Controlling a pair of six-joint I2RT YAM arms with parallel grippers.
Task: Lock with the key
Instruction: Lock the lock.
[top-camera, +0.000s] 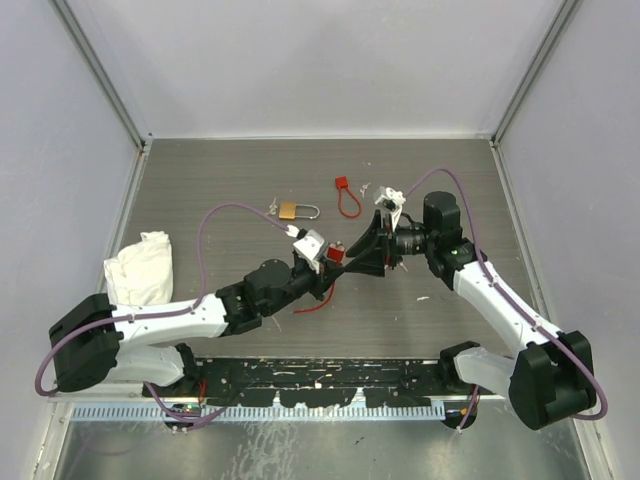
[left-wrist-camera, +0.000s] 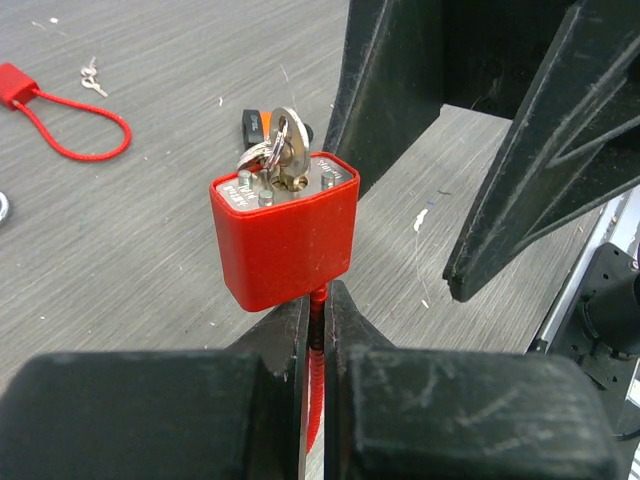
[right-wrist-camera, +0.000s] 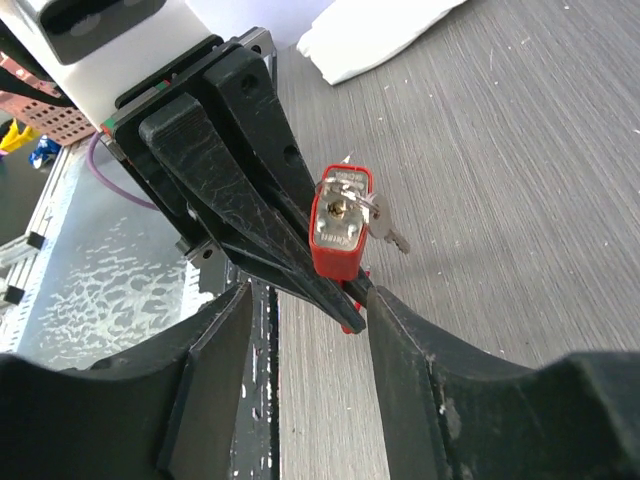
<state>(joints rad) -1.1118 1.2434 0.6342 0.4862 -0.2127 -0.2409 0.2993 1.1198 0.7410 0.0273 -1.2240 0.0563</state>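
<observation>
At 9 o'clock from the centre of the table (top-camera: 200, 170) lies a white cloth (top-camera: 143, 266), which plays no part in this step. The left gripper (left-wrist-camera: 312, 300) is fully closed. It pinches the red padlock (left-wrist-camera: 285, 240) by its red cable shackle (left-wrist-camera: 318, 340), with the body held clear of the table and the keyway face turned toward the right arm. The key (left-wrist-camera: 288, 148) sits in that keyway, and the rest of its bunch rests beside it.

At 3 o'clock of the padlock, the right gripper (right-wrist-camera: 310, 300) stands partly open and holds nothing. The key lies ahead of its fingertips, not between them.

The step in hand appears to be passing the padlock to the right gripper. The right gripper should advance until both pads flank the padlock's body. It should then close squarely and hold the body while the left gripper lets go. The left gripper must hold firm until the right has gripped the body, since the cable may twist.
</observation>
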